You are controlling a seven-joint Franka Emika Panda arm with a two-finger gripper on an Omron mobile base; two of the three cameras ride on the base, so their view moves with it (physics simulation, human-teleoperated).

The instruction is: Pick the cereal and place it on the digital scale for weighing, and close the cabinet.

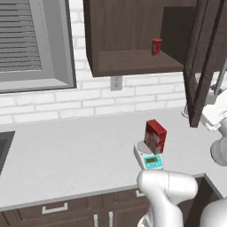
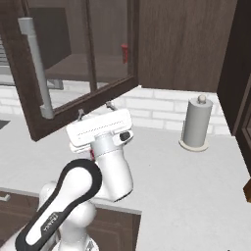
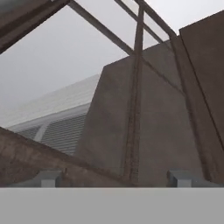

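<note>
White arm raised, fingers (image 2: 94, 111) spread apart, empty, just under open cabinet door (image 2: 73, 63); cereal (image 1: 155, 136) on digital scale (image 1: 150, 156).

Small light lettering runs along the black band of the robot's arm (image 2: 51, 211) in the right base view, too small to make out. The scale (image 1: 150, 159) has a teal display panel with dark marks on it in the left base view, but no digits can be read. The cereal (image 1: 155, 136) box standing on the scale shows a pale picture on its front, with no legible words.
</note>
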